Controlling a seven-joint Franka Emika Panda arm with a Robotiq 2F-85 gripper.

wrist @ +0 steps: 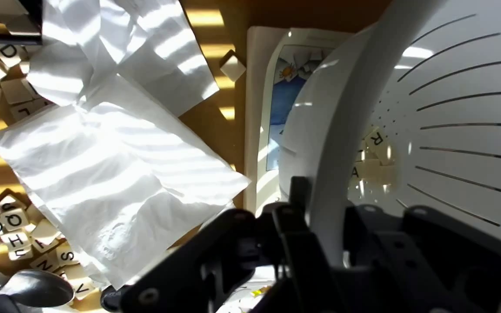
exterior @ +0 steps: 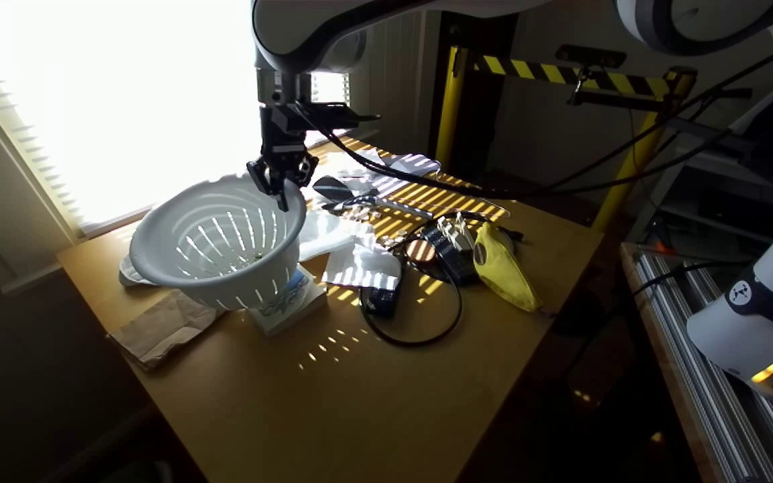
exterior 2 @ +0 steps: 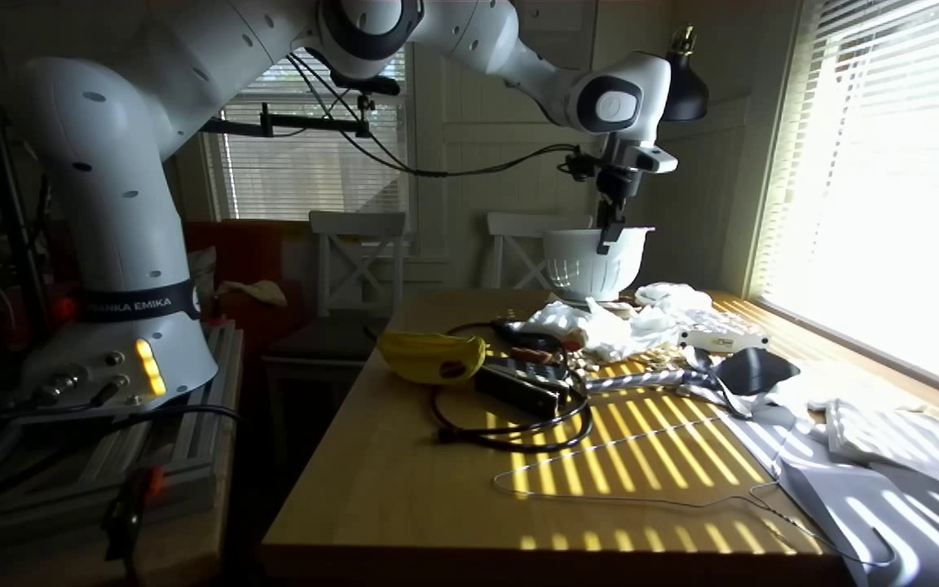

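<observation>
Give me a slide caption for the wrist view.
Black two-finger gripper holding a slotted white plastic colander by the rim, square cream letter tiles inside.

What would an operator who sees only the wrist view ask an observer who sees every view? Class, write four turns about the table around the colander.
Operator: The gripper holds the colander by its rim. Is there paper on the table beyond my view?
Observer: Yes, brown paper lies at the table's edge.
Operator: Anything brightly coloured out there too?
Observer: A yellow banana-shaped object lies on the table, in both exterior views.
</observation>
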